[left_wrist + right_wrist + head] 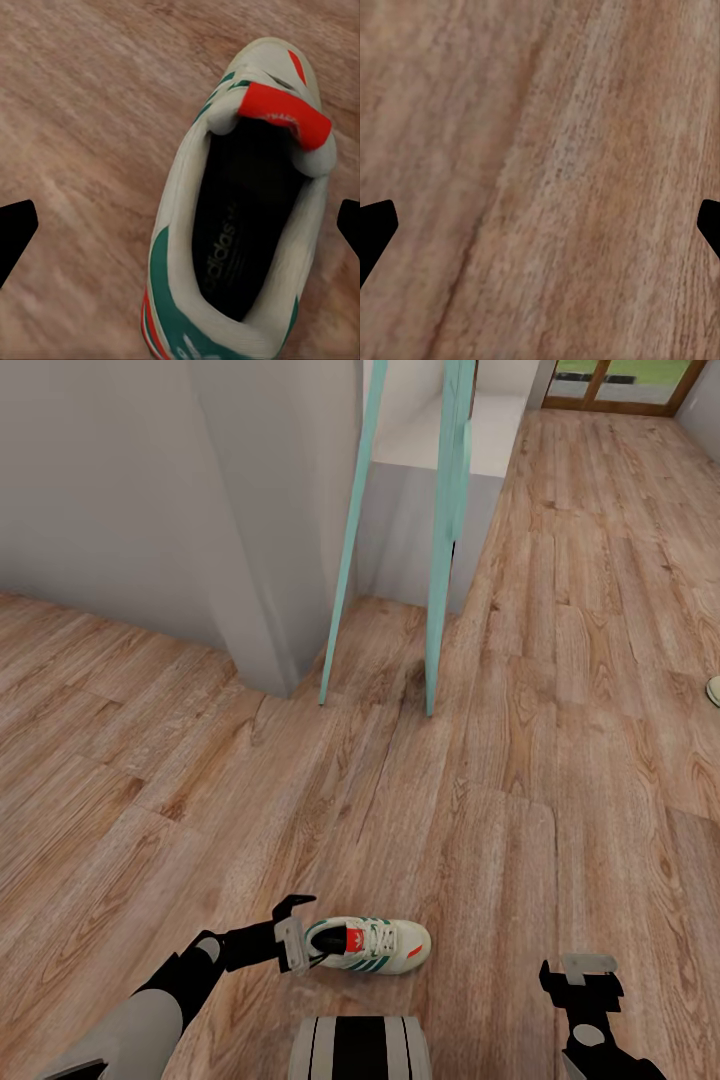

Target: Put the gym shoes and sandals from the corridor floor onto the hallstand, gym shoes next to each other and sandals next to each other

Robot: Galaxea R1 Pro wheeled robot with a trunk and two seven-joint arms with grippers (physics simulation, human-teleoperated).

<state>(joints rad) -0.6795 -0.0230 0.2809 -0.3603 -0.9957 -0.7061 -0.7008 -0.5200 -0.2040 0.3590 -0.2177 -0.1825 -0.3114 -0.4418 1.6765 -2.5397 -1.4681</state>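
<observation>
One gym shoe [372, 944], cream-white with green stripes and a red tongue label, lies on its sole on the corridor floor [480, 800] just ahead of my base. My left gripper [304, 934] is open at the shoe's heel end. In the left wrist view the gym shoe [240, 217] lies between the wide-spread fingertips [16, 229] without touching them. A pale rounded shape [714, 691], cut by the right edge, may be the other gym shoe. My right gripper [578, 971] hangs open over bare planks [547, 150]. The sandals and the hallstand are out of view.
A grey wall corner [262, 610] juts out ahead on the left. Two slanted teal poles [440, 560] stand beside it, with a white low unit [440, 445] behind them. The corridor runs on at the right toward a glazed wooden door [620, 385].
</observation>
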